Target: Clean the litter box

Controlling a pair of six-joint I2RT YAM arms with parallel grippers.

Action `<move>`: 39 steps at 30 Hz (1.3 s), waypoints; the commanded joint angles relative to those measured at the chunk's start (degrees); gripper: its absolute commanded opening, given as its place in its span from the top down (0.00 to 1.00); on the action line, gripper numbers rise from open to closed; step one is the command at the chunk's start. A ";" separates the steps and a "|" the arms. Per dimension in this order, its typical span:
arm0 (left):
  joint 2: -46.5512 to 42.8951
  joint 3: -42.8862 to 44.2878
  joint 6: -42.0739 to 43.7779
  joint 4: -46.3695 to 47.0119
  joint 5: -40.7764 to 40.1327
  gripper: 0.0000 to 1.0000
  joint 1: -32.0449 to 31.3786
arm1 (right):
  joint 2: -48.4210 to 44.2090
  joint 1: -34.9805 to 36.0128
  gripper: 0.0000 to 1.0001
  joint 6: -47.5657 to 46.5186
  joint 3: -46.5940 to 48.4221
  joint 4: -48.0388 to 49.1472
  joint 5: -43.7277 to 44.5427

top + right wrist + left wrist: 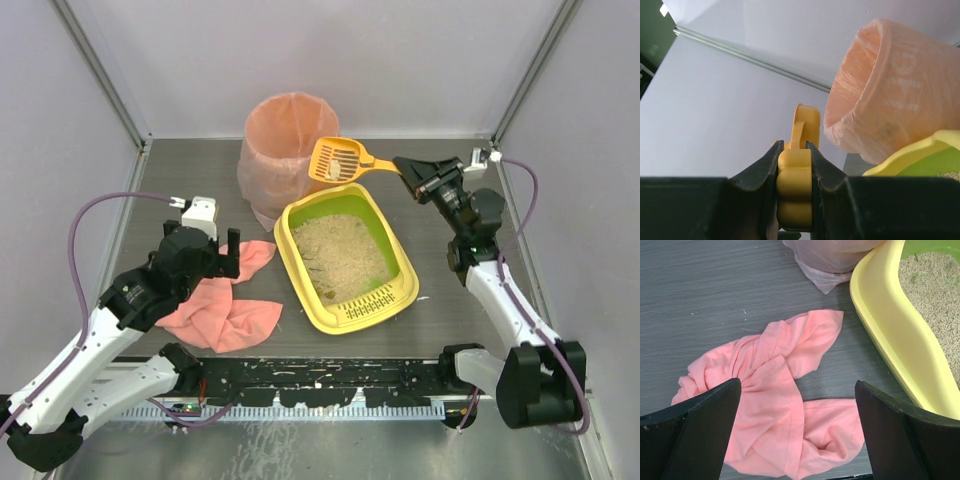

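Observation:
The yellow litter box (302, 275), lime-green inside with beige litter and a slotted grate at its near end, sits mid-table; its rim shows in the left wrist view (890, 330) and a corner in the right wrist view (920, 155). My right gripper (408, 172) is shut on the handle of the orange slotted scoop (338, 160), held in the air beside the rim of the pink-lined bin (285, 150). The handle shows between the fingers in the right wrist view (795, 185). My left gripper (228, 258) is open and empty above a pink cloth (775, 390).
The pink cloth (225, 305) lies crumpled left of the litter box. The pink-lined bin (890, 90) stands at the back, touching the box's far corner. Enclosure walls stand close on both sides and at the back.

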 commanded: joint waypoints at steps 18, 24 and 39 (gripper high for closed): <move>1.66 0.98 -0.56 -0.49 0.90 0.02 0.18 | 36.33 7.97 0.99 -42.15 43.45 2.90 -8.90; 1.08 0.85 -0.34 -0.53 -0.15 0.02 0.20 | 39.92 10.02 0.99 -57.98 51.70 -6.53 -12.95; 1.26 0.57 0.10 -0.92 -0.30 0.02 0.28 | 34.90 15.15 0.99 -82.17 56.63 -22.32 -4.96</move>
